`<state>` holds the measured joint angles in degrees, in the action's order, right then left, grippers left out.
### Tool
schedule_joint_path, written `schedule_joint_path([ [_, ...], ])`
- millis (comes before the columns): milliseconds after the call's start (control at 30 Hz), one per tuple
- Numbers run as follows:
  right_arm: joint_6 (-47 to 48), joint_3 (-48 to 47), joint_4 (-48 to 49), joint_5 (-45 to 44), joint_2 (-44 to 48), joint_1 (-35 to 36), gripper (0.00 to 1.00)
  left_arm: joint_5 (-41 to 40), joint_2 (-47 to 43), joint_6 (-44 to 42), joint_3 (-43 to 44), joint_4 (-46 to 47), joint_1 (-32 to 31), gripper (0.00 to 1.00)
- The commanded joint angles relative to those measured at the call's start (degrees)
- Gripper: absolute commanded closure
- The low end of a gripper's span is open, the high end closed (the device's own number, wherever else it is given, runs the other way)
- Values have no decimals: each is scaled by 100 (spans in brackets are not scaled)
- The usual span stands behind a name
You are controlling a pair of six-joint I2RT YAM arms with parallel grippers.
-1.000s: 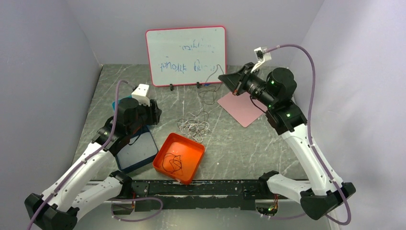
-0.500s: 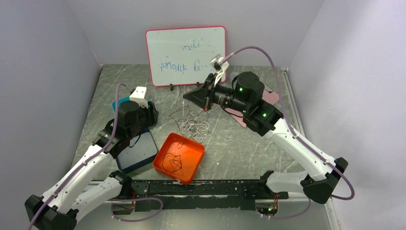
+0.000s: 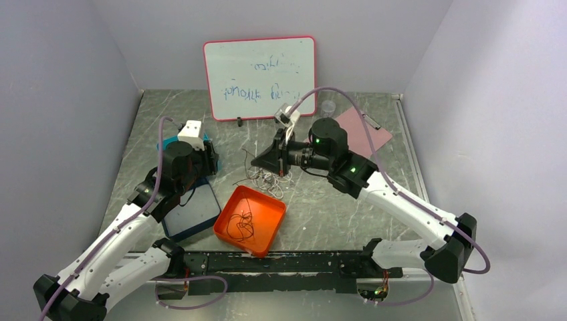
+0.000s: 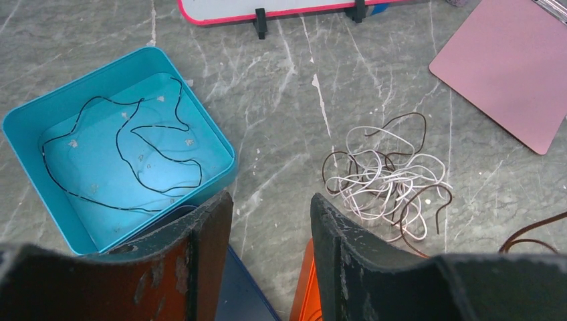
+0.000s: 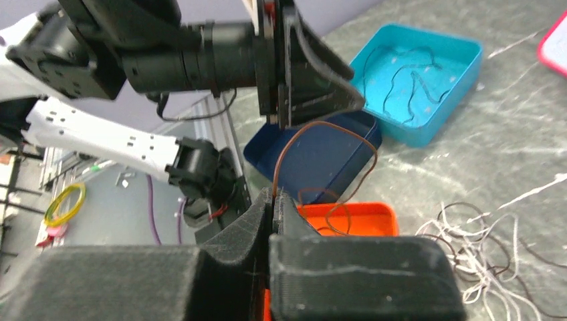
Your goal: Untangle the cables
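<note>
Above the bench beside the orange tray, the right end effector pinches one brown cable, probably holding it up to draw it free of the tangled cables; the left end effector hovers half-open, empty

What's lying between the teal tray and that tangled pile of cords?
Nothing but bare grey table: the left wrist view shows an open stretch between the teal tray and the tangled cords.

Loose tangled heap of white and seemingly dark-brown cables
</note>
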<state>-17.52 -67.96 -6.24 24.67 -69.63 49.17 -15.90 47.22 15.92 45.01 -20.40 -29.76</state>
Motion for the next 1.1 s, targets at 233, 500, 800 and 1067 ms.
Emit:
schedule_joint_path([
  [233,-390,890,755,837,14,149,100,-78,12,34,-26,45,41,48],
  [500,-420,1217,714,820,-33,197,100,-46,50,26,-18,69,53,48],
  [800,-143,1405,49,268,-196,216,100,23,106,22,-14,106,79,48],
  [1067,183,1408,-295,560,-891,398,100,78,120,6,-4,129,131,48],
])
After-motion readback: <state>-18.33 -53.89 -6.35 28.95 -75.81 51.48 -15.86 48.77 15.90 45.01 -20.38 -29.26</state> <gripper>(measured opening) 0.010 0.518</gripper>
